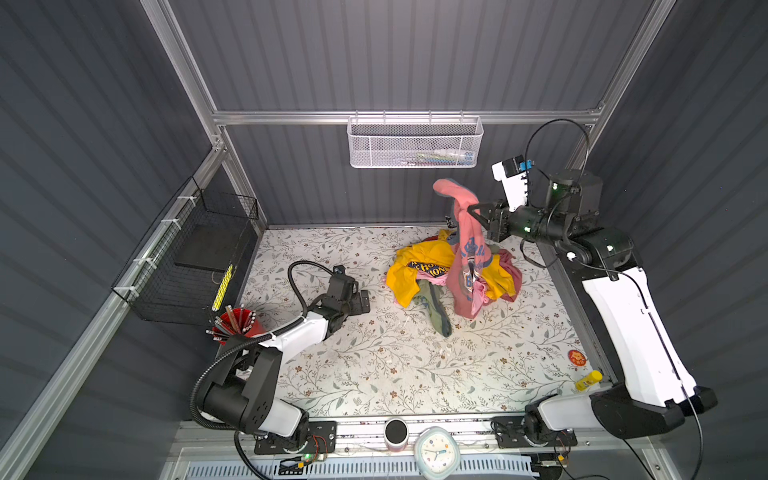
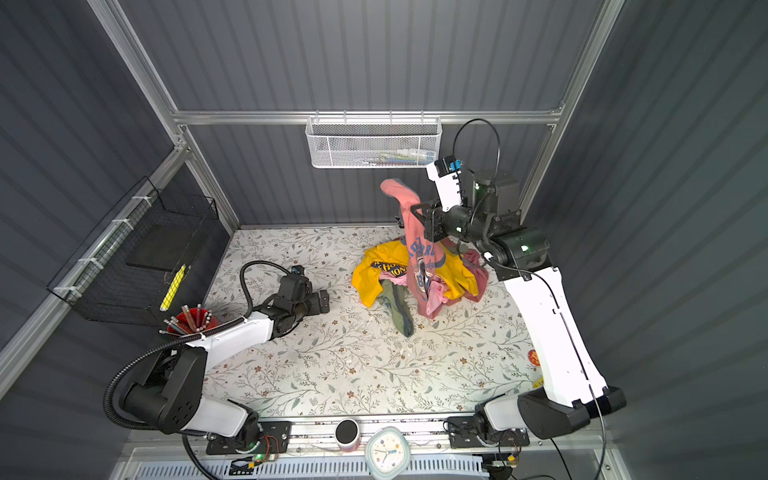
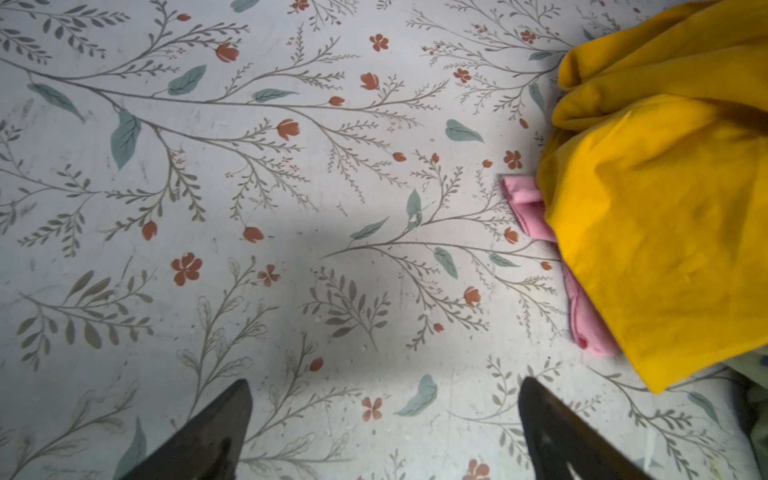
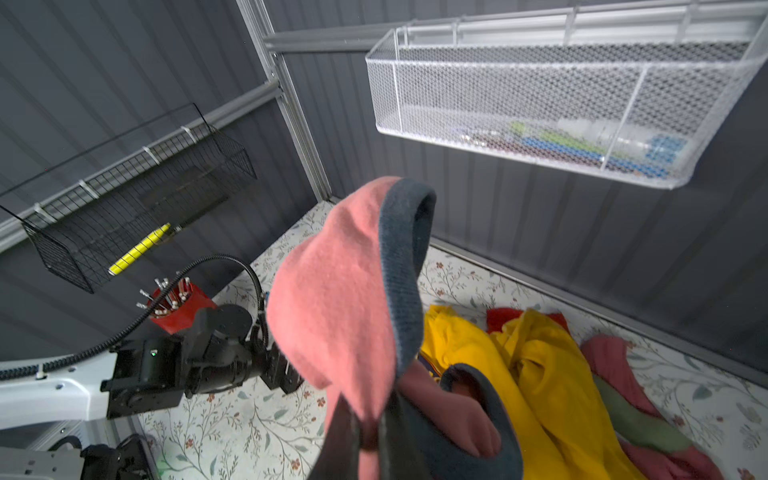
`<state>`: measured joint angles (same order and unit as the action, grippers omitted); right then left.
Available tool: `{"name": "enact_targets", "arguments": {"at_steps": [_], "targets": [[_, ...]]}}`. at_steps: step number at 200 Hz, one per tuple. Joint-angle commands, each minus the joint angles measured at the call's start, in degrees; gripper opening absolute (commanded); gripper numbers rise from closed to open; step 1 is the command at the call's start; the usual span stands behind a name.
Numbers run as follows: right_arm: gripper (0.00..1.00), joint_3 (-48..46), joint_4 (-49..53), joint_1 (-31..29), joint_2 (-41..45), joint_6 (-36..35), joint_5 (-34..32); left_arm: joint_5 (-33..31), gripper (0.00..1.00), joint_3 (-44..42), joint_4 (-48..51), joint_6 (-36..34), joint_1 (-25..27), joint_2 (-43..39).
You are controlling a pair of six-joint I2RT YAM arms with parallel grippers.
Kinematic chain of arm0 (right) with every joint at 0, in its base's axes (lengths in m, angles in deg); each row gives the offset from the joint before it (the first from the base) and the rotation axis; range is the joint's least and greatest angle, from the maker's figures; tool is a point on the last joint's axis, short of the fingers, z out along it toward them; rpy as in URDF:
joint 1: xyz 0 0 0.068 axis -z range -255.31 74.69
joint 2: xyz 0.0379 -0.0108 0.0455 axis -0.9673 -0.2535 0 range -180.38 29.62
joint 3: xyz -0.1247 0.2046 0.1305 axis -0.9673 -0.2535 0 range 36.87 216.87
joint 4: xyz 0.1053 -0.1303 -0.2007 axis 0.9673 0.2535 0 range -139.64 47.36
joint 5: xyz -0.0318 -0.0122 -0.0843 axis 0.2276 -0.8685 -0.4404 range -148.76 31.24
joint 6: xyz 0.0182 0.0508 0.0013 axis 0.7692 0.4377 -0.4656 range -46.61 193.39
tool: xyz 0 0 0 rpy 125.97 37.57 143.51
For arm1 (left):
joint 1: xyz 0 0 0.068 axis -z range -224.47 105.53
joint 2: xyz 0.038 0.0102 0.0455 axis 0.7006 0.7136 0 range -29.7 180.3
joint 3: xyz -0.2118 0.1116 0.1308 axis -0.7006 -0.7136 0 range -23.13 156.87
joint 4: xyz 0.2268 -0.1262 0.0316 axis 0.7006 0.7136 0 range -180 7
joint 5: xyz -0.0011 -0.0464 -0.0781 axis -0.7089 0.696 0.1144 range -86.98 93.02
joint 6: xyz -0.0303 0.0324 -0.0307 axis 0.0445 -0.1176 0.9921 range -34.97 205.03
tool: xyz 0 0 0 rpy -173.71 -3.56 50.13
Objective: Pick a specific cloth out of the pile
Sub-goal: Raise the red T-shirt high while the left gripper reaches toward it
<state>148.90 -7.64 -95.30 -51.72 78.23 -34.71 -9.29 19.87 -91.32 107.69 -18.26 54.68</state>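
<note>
The cloth (image 1: 464, 232), a salmon-red T-shirt with a navy collar and a blue print, hangs lifted from my right gripper (image 1: 472, 209), which is shut on it near the collar (image 4: 405, 266). The cloth's lower end still drapes over the pile (image 1: 419, 266). In the right wrist view the gripper (image 4: 368, 415) pinches the pink fabric. The pile holds a yellow T-shirt (image 2: 374, 266) with navy lettering, a light pink piece (image 3: 528, 208) and an olive-green piece (image 1: 436, 309). My left gripper (image 1: 365, 301) rests open and empty on the floral table, left of the pile (image 3: 665, 208).
A white mesh basket (image 1: 415, 143) hangs on the back wall above the lifted cloth. A black wire basket (image 1: 199, 257) and a red pen cup (image 1: 239, 324) are at the left. A yellow glue stick (image 1: 588, 380) and a clock (image 1: 436, 453) lie near the front.
</note>
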Motion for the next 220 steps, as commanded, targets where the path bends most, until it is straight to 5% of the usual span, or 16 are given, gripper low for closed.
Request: {"name": "enact_targets", "arguments": {"at_steps": [1,56,101,150,220], "targets": [[0.01,5.2,-4.0,0.6,-1.9,3.3,5.0,-0.3,1.0,2.4,-1.1,-1.8,2.0,-0.7],[0.0,2.7,-14.5,2.8,-5.0,14.5,12.1,1.2,1.0,4.7,-3.6,-2.9,6.4,-5.0],[0.0,-16.0,-26.8,2.9,-3.2,20.4,14.5,10.5,1.0,9.5,-7.5,-3.5,9.1,-5.9],[0.0,-27.4,-34.1,3.5,-1.5,24.2,16.8,21.8,1.0,20.9,-13.2,-2.7,12.4,4.7],[0.0,-37.0,-40.8,9.6,2.8,29.6,22.8,28.2,1.0,36.0,-11.7,-3.6,17.6,20.4]]}}
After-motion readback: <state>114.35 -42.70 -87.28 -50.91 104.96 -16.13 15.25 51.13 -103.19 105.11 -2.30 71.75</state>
